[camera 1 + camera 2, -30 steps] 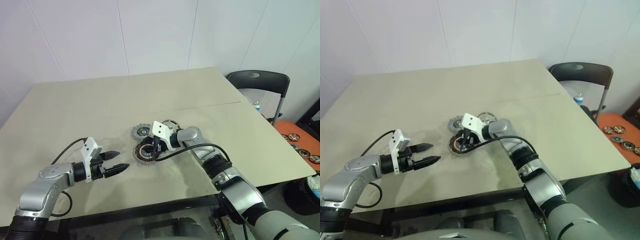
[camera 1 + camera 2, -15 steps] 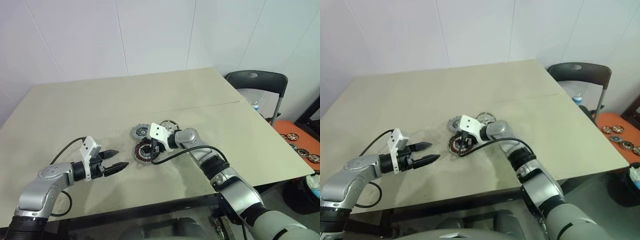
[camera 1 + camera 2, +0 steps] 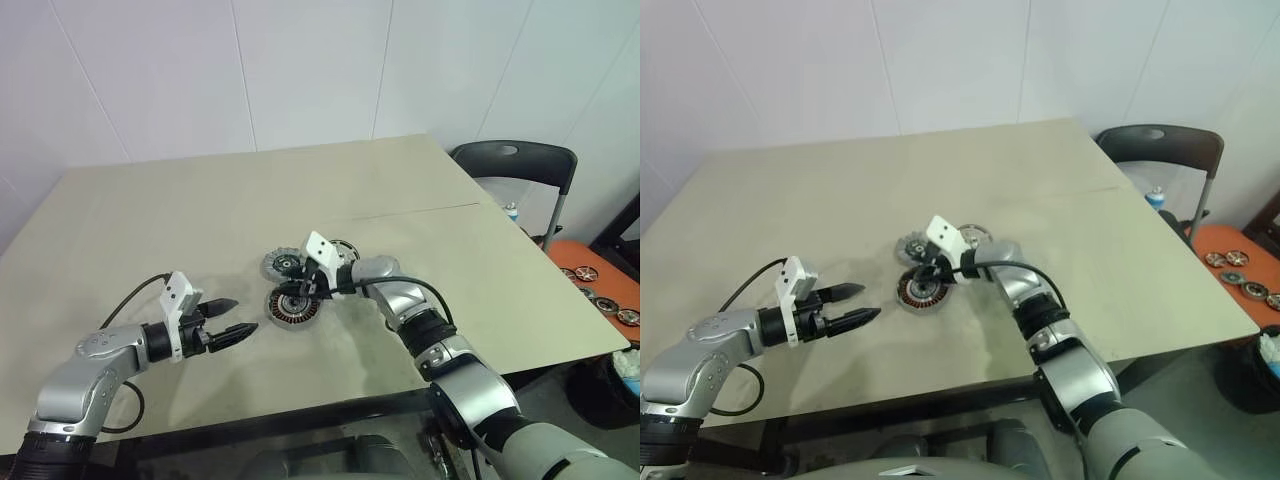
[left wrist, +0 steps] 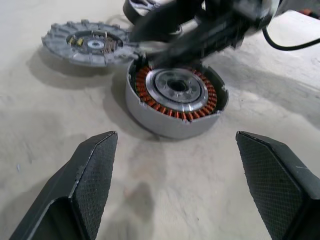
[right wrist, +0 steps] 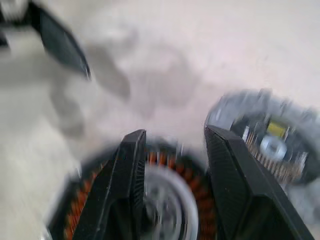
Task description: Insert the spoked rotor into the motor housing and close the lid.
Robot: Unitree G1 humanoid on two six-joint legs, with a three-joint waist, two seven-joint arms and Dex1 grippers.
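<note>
Left wrist view shows motor housing [image 4: 176,97] windings; left gripper [image 3: 232,333] wide, right gripper [image 5: 172,172] part-open, empty.

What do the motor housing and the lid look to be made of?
Motor housing: apparently metal, with a matte pale-grey outer wall, shiny copper-coloured wire windings and a smooth bright hub. Lid: likely cast metal, dull silver-grey with a notched, ribbed rim; its dark centre's material is unclear.

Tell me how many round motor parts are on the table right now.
3, clustered mid-table: the motor housing with copper windings nearest the robot, the ribbed lid just behind it, and the spoked rotor beside the lid, partly hidden by the right gripper.
</note>
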